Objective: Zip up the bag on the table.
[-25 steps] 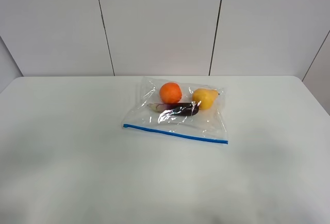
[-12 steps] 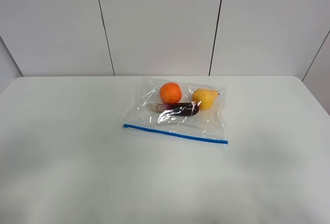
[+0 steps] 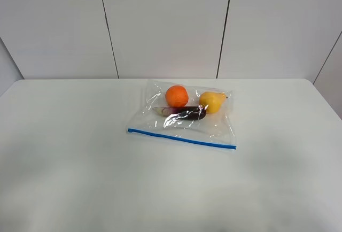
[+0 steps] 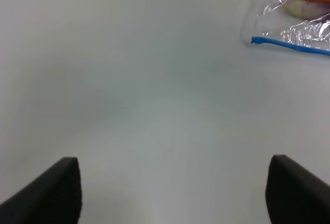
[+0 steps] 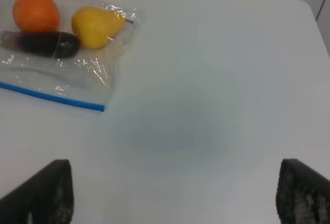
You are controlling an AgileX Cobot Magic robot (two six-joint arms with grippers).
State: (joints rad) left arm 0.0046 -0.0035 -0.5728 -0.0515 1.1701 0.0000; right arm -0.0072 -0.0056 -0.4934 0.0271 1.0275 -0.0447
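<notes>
The clear bag [image 3: 184, 125] lies flat on the white table [image 3: 75, 162], a little behind its middle. Its blue zipper strip [image 3: 181, 138] runs along the near edge. Inside are an orange [image 3: 177, 95], a yellow pear [image 3: 212, 102] and a dark purple eggplant [image 3: 188, 114]. Neither arm shows in the exterior high view. My left gripper [image 4: 172, 193] is open and empty, well short of the bag's left corner [image 4: 289, 28]. My right gripper [image 5: 175, 193] is open and empty, off the bag's [image 5: 56, 64] right end.
A white panelled wall [image 3: 165, 23] stands behind the table's far edge. The table's right edge [image 5: 315, 17] and rounded far corner lie beyond the bag.
</notes>
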